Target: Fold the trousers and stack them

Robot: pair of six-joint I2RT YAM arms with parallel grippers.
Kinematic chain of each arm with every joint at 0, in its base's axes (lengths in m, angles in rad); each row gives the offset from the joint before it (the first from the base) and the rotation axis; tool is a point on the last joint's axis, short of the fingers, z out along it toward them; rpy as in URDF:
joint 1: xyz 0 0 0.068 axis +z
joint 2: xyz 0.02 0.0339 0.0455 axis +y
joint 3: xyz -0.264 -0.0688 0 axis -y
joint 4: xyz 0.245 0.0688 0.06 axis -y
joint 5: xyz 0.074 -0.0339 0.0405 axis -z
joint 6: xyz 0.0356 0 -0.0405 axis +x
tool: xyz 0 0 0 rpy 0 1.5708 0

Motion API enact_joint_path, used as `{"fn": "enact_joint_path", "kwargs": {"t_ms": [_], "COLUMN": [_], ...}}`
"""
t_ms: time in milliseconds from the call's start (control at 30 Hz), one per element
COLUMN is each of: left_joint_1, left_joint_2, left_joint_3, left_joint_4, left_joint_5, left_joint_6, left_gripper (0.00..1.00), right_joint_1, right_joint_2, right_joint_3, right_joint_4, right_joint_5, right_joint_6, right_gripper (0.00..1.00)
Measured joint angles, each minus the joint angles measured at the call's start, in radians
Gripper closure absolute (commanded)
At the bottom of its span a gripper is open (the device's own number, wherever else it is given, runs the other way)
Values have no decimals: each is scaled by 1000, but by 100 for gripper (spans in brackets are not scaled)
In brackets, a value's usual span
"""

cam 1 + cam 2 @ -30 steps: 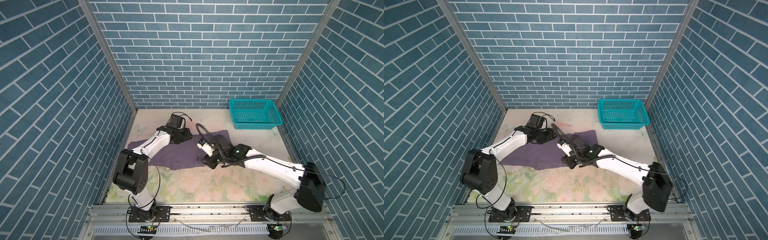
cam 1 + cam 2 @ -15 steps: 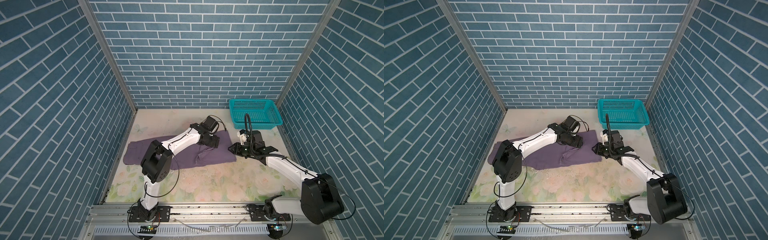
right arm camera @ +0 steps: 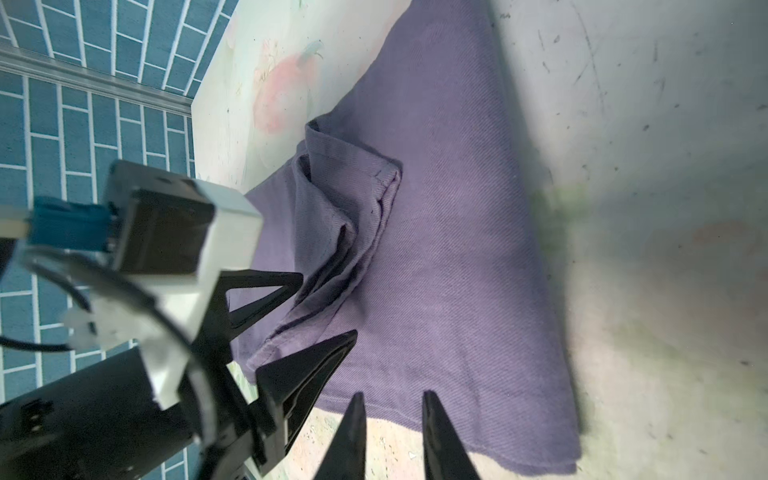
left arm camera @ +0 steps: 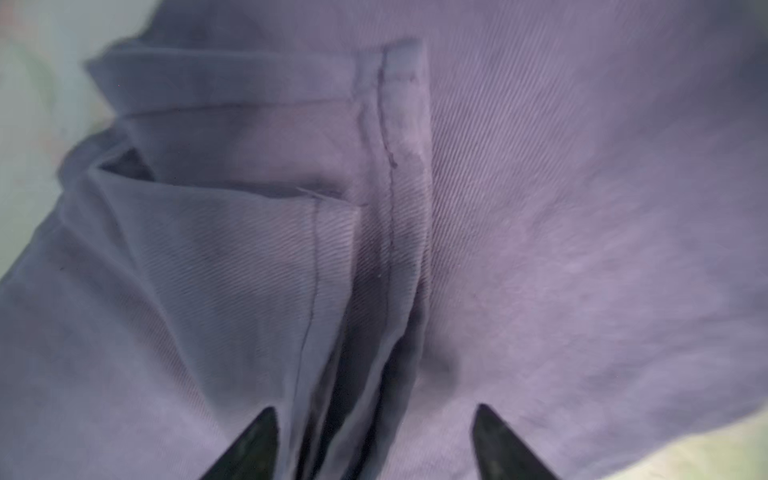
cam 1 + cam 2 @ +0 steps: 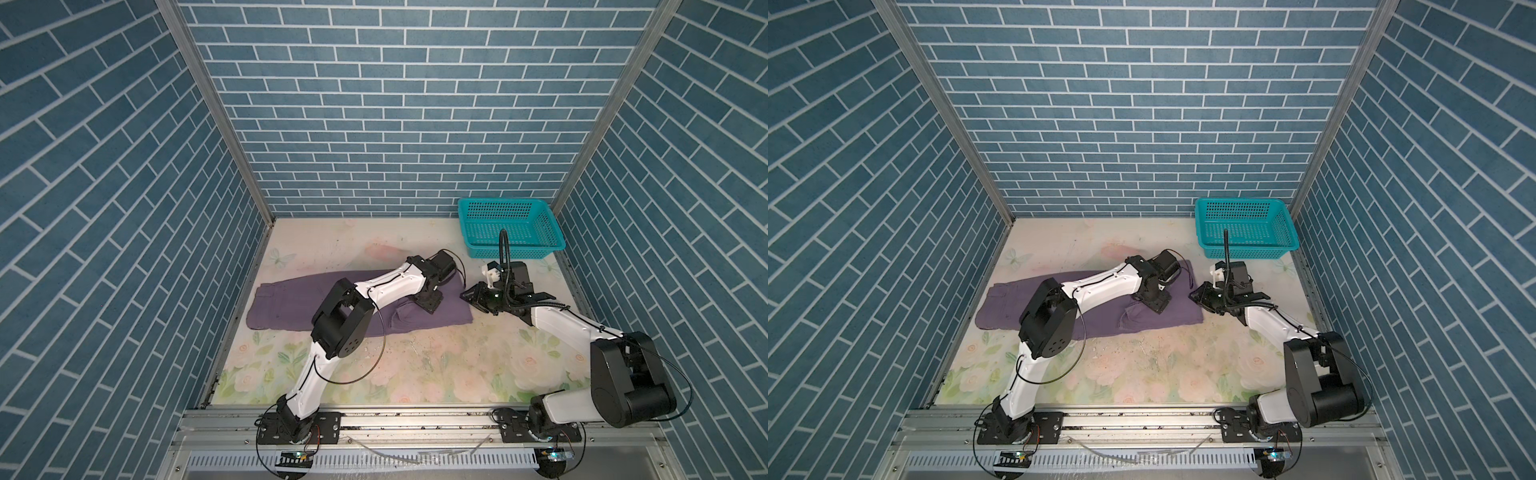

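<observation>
Under the left tool [image 5: 431, 304] (jaws apart) lie the trousers [image 5: 286, 305].

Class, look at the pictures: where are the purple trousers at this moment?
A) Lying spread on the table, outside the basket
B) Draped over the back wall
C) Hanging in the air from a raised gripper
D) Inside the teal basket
A: in both top views the trousers lie low and stretched out on the table, while the teal basket in the far right corner has no cloth in it.
</observation>
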Motion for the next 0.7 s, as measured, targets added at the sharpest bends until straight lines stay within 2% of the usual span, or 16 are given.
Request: {"fn": "enact_joint_path", "kwargs": {"t_ms": [33, 100, 167, 333, 467, 533, 567, 633, 700], "left_joint_1": [0, 5, 13, 81, 202, 275, 307, 384, 452], "left_joint_2": [14, 27, 25, -60, -191, -266, -296, -357, -395], "left_joint_3": [8, 14, 14, -61, -208, -319, -373, -498, -602], "left_joint_4": [-10, -20, -25, 27, 130, 215, 253, 339, 405], "left_joint_5": [-8, -22, -27, 52, 175, 249, 278, 344, 393], "left_joint_6": [2, -8, -15, -69, -153, -211, -240, -306, -374], "left_gripper": [72, 84, 89, 90, 89, 82, 76, 51, 36], "right_joint_1": [0, -1, -2, -2, -2, -2, -2, -2, -2], "right_joint_2": [0, 0, 0, 20, 50, 64, 69, 77, 80], "right_joint_3": [-2, -3, -3, -16, -22, -22, -22, -22, -22], "right_joint_4": [2, 6, 9, 37, 47, 53, 54, 60, 63], "right_joint_5": [0, 0, 0, 0, 0, -1, -1, -1, -1], "right_joint_6": [1, 1, 1, 8, 9, 9, 9, 9, 9], "right_gripper": [75, 76, 76, 78, 78, 78, 78, 77, 75]}}
